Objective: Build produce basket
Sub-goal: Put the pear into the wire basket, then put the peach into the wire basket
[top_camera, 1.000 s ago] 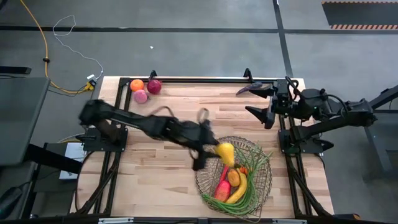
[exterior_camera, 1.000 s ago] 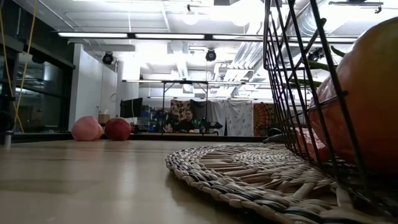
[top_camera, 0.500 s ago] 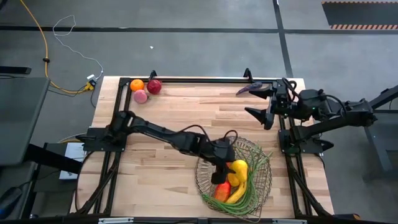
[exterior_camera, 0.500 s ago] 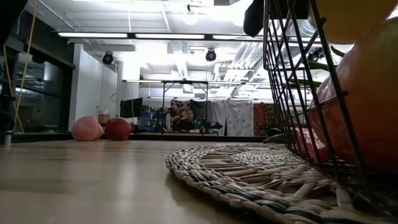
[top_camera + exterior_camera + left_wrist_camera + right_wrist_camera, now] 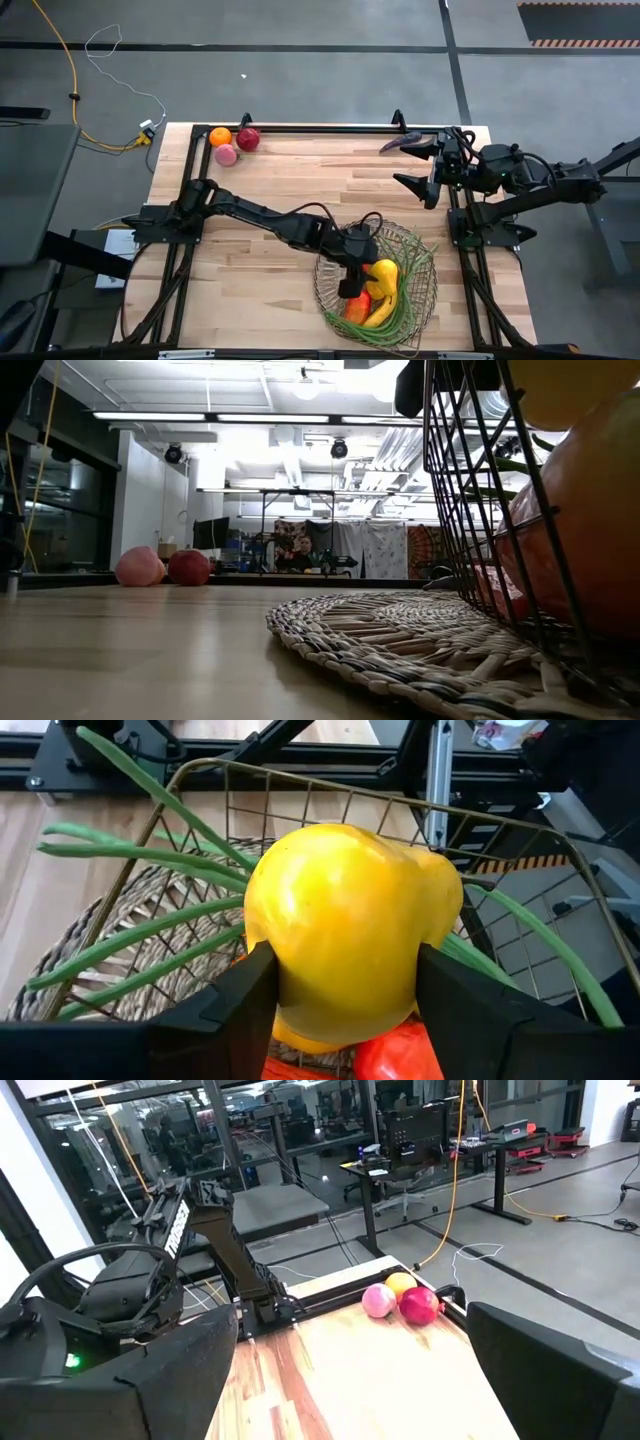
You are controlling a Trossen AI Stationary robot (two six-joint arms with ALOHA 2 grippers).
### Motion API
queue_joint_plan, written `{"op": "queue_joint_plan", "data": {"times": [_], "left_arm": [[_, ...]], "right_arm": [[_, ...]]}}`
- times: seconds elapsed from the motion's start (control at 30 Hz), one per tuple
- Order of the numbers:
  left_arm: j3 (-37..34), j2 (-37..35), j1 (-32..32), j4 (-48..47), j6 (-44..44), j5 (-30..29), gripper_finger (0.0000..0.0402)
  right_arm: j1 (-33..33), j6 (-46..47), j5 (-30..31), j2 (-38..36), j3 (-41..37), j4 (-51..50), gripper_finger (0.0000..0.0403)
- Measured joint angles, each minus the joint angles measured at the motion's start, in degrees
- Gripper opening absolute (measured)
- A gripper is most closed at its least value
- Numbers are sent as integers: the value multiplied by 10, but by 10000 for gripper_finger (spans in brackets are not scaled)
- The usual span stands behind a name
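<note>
Rectangular wire-mesh basket (image 5: 377, 279) on a woven mat near table's front right, w/ green beans (image 5: 140, 935), banana (image 5: 384, 311) & other produce inside. Left gripper (image 5: 345, 1010) over it, fingers letting go of smooth yellow pear (image 5: 345, 925). Right gripper (image 5: 418, 163) waits at far right edge, fingers wide apart, nothing in them; orange (image 5: 219, 136), peach (image 5: 226, 155) & apple (image 5: 248, 138) clustered at far left corner.

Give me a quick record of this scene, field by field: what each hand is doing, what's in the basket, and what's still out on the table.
left hand: over the basket, letting go of the yellow pear
right hand: open, waiting at the table's far right corner
basket: holds banana, long green beans and red and orange produce
outside basket: orange, pink peach, dark red apple at the far left corner; eggplant at the far edge near the right hand
under basket: woven mat
</note>
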Motion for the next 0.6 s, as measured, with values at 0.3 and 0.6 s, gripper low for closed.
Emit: {"op": "queue_joint_plan", "data": {"times": [0.3,0.6], "left_arm": [[0,0,0,-6,30,0,300],[0,-74,32,-64,66,-4,331]], "right_arm": [[0,0,0,0,0,0,383],[0,11,6,0,0,0,383]]}}
